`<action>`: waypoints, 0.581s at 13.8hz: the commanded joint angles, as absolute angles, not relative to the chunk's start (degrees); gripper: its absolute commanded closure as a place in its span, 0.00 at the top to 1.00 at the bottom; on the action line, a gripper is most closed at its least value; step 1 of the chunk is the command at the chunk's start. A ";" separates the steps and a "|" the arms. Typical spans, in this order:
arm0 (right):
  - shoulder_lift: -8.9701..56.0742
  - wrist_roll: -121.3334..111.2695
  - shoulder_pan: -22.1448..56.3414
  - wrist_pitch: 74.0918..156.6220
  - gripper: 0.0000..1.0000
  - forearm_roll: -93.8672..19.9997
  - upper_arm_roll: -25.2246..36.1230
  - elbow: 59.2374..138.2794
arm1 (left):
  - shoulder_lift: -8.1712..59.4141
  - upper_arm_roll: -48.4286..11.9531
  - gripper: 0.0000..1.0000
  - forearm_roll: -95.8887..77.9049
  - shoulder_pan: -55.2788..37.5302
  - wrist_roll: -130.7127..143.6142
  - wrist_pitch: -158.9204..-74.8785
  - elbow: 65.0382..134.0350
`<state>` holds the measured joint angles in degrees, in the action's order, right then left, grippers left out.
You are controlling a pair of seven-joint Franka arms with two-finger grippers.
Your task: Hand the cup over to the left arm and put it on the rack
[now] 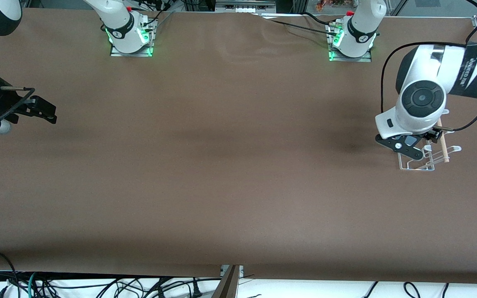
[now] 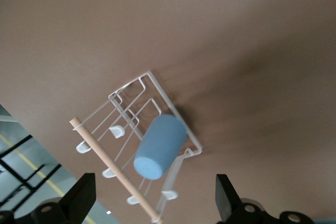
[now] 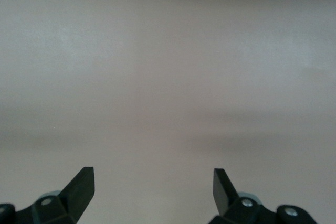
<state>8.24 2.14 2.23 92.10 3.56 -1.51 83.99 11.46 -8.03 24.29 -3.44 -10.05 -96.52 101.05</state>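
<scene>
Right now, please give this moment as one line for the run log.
cup: on rack, released | left hand: open, over rack | right hand: open, waiting at right arm's end of table | step: placing looks done

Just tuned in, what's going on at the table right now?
The cup is sitting on the rack at the left arm's end of the table, upside down over a peg by the look of it. The left pincer is over the rack, open, and holds nothing. The right pincer waits open over bare table at the right arm's end. The placing looks done.
</scene>
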 commanded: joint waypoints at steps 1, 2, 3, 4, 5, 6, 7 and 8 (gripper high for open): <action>8.26 1.41 1.23 91.67 1.00 3.87 -2.37 83.76 | 11.60 -7.65 1.00 15.51 -3.96 -1.09 -96.15 95.82; 8.26 1.41 1.32 91.76 1.00 3.87 -2.37 83.76 | 11.34 -7.21 1.00 12.60 -4.48 2.25 -96.15 94.67; 8.26 1.41 1.32 91.84 1.00 3.87 -2.37 83.76 | 10.90 -5.55 1.00 9.70 -5.53 5.33 -96.15 93.79; 8.26 1.32 1.32 91.93 1.00 3.87 -2.37 83.76 | 10.46 -3.97 1.00 6.45 -6.84 7.54 -96.15 92.74; 8.26 1.32 1.23 91.93 1.00 3.95 -2.29 83.76 | 9.41 -2.39 1.00 3.20 -7.29 7.73 -96.15 92.46; 8.35 1.32 1.23 91.93 1.00 4.04 -2.29 83.76 | 7.93 -1.16 1.00 -0.06 -7.90 7.73 -96.15 92.46; 8.35 1.32 1.23 91.85 1.00 3.96 -2.29 83.76 | 6.61 0.68 1.00 -1.65 -8.61 7.56 -96.07 92.46; 8.35 1.32 1.23 91.93 1.00 3.96 -2.29 83.76 | 5.81 2.44 1.00 -1.84 -10.27 7.47 -95.98 92.46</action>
